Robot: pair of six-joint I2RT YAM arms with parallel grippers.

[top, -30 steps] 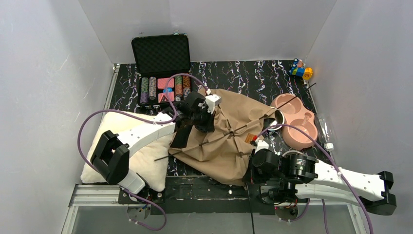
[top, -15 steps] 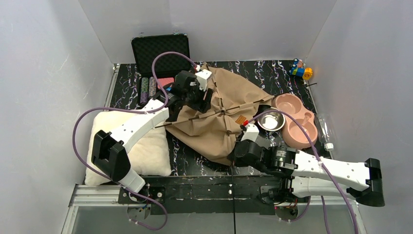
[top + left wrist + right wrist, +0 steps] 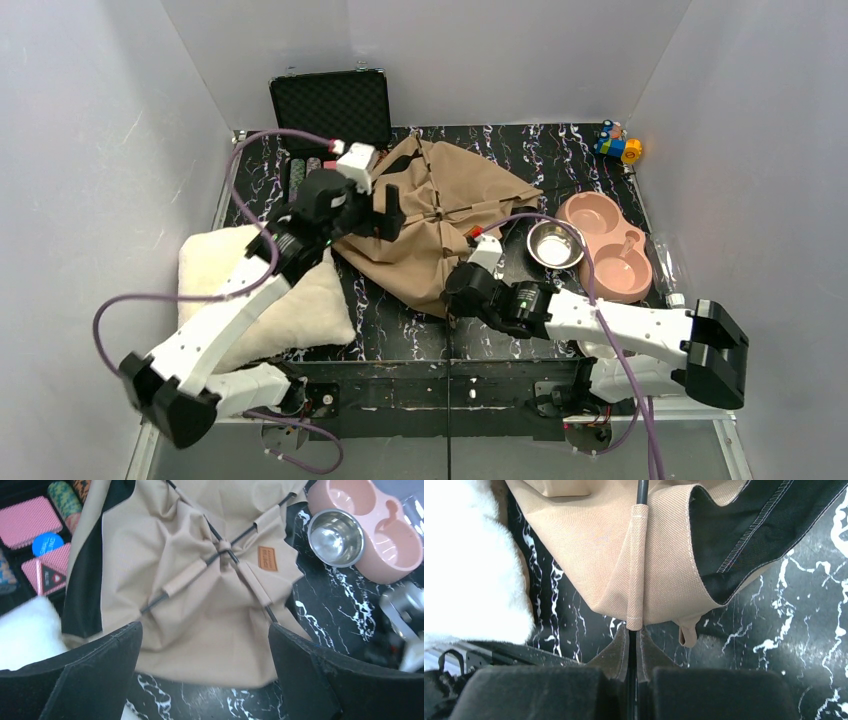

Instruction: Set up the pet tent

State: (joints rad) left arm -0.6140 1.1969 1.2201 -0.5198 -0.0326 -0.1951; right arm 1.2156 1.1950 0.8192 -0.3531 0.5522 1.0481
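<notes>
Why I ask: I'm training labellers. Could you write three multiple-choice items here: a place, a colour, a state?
1. The cream cushion lies: A) left of the pet tent; B) right of it; C) on top of it.
2. The tent's label patch is: A) blue; B) brown; C) white.
3. The right gripper is: A) open over the cushion; B) open over the tent; C) shut on a tent pole.
Answers: 1 A, the top view shows it left of the tent; 2 B, the left wrist view shows it brown; 3 C, its own camera shows the pole pinched between closed fingers.
</notes>
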